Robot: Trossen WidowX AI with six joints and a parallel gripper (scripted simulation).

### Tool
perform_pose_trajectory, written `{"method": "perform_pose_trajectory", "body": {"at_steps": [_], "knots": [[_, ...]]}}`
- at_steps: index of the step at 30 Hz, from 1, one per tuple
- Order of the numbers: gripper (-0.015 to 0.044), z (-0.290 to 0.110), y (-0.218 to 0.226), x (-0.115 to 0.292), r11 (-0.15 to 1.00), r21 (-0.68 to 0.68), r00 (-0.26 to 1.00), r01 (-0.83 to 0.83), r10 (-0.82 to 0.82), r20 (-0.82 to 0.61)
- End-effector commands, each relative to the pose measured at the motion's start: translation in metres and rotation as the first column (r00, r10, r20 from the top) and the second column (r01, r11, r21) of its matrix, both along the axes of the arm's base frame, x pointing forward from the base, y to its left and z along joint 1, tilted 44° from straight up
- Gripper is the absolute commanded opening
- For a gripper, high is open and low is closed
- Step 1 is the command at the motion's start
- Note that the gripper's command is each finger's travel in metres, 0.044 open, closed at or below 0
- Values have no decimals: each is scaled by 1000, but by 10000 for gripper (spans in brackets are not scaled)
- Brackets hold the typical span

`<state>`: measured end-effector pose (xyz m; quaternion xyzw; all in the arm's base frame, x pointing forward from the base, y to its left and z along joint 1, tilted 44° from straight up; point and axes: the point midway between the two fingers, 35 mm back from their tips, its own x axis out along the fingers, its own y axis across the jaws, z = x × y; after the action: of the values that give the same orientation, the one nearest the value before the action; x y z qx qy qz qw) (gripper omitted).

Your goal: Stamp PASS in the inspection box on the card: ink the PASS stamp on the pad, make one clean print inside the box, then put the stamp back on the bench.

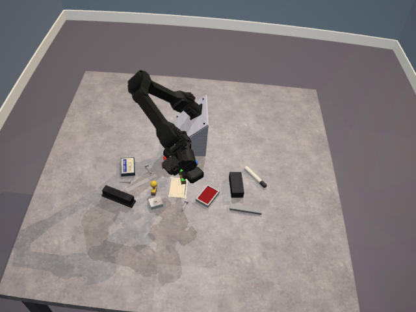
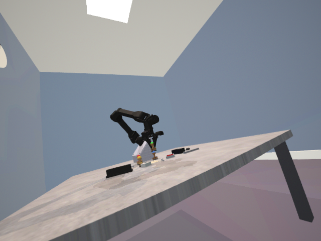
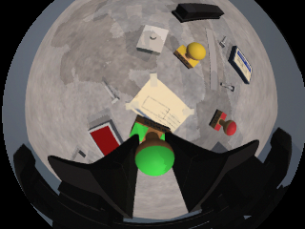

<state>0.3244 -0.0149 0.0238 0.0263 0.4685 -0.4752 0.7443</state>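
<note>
From the left of the top view, a long black block (image 1: pixel 118 195) lies on the grey table (image 1: pixel 285 234), with a small blue-and-white box (image 1: pixel 127 166) behind it. Next comes a yellow-knobbed stamp (image 1: pixel 153 186) standing upright, and just in front of it a small pale square tile (image 1: pixel 155 202).

The cream card (image 1: pixel 177 188) lies flat to the right of the yellow stamp, printed lines along its right side; the wrist view shows it as a pale sheet (image 3: pixel 160 107) with a faint outlined box, though whether any print sits in that box is too small to tell. A red-knobbed stamp (image 3: pixel 224 122) lies on the table near the card in the wrist view.

The gripper (image 1: pixel 182 175) hangs over the card's upper right part, its fingers closed narrowly on the green-knobbed PASS stamp (image 3: pixel 152 152). In the wrist view the green knob sits between the two dark fingers, with the stamp's body pointing down towards the card's near edge. From the exterior view the stamp (image 2: pixel 153 149) is held upright with its foot still above the card.

Further right, the red ink pad (image 1: pixel 207 195) lies near the card but apart from it, then a second black block (image 1: pixel 236 184), a thin grey bar (image 1: pixel 245 210) and a white marker (image 1: pixel 255 176).
</note>
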Motion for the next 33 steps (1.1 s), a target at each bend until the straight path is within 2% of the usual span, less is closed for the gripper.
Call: {"method": "perform_pose_trajectory", "body": {"at_steps": [1, 33], "knots": [[0, 8, -10, -5, 997, 9, 994, 75, -76, 74], [0, -6, -22, -2, 997, 10, 994, 77, -77, 75]]}}
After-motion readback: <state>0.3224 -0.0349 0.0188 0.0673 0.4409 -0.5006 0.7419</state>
